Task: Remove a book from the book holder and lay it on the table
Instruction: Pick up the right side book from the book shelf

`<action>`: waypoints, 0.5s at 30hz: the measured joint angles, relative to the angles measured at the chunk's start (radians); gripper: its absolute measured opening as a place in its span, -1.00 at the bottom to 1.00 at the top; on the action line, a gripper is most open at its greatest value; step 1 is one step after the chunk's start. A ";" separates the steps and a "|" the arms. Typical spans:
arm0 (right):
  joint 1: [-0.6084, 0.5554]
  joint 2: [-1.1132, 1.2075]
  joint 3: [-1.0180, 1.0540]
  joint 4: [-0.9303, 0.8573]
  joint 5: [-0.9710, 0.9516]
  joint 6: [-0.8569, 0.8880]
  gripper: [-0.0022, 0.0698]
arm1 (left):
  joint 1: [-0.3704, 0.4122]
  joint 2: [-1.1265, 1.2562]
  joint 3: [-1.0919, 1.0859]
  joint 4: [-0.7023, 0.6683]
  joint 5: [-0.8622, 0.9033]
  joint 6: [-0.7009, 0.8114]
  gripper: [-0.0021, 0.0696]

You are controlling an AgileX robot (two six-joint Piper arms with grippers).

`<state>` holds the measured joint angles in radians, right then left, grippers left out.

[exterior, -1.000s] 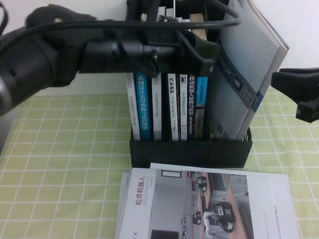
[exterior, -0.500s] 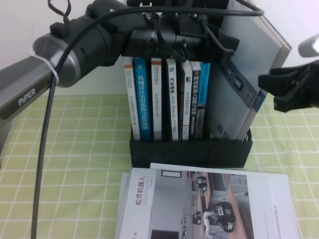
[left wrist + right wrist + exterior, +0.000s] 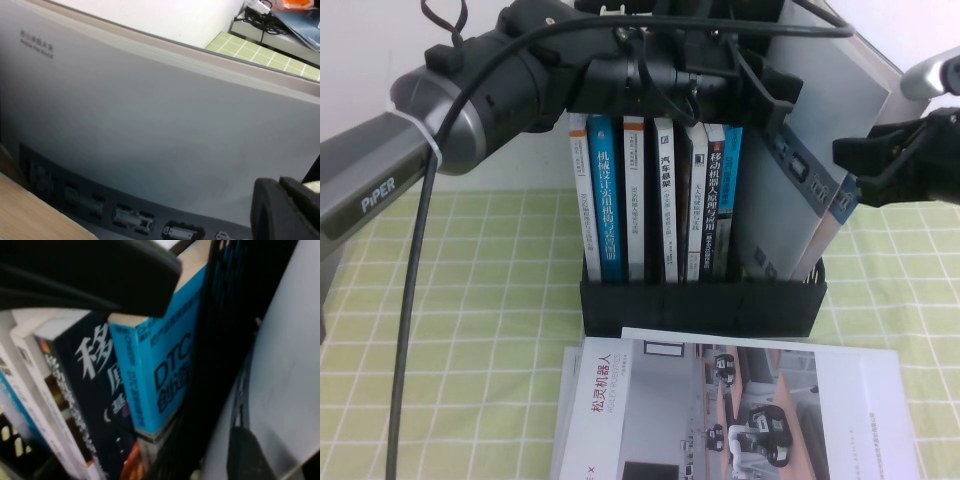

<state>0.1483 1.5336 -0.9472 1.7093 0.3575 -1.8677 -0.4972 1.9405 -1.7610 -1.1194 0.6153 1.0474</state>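
**Right gripper closes in on the leaning grey booklet**

The black plastic upright book holder (image 3: 702, 305) stands on the pale yellow-green grid-cloth table (image 3: 450, 330), with a row of upright spines in its slots. At its right end the large thin grey booklet with a dark picture band (image 3: 810, 140) leans outward – its foot in the holder, its top tilted away to the right.

The left gripper (image 3: 745, 85) reaches across above the holder's book tops to the grey booklet's upper left part; its fingers are closed. The right gripper (image 3: 900, 165) is beside the holder's right end, level with the booklet's free edge; its fingers are partly open.

Against half a second ago, the right gripper has edged closer to the booklet's edge – the left arm has moved too, and the booklet is about where it was.

In front of the holder, two white booklets (image 3: 740, 410) lie flat on the table.
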 joint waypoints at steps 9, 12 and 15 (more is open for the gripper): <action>0.002 0.117 -0.073 0.000 0.070 0.025 -0.23 | -0.002 0.000 0.000 0.020 -0.002 -0.007 -0.95; 0.002 0.143 -0.118 0.000 0.072 0.038 -0.35 | -0.002 0.000 -0.002 0.022 -0.003 -0.010 -0.95; 0.002 0.153 -0.144 0.000 0.072 0.054 -0.68 | -0.002 0.000 -0.002 0.025 -0.003 -0.020 -0.95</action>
<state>0.1500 1.6861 -1.0915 1.7093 0.4291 -1.8135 -0.4987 1.9405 -1.7631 -1.0948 0.6119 1.0271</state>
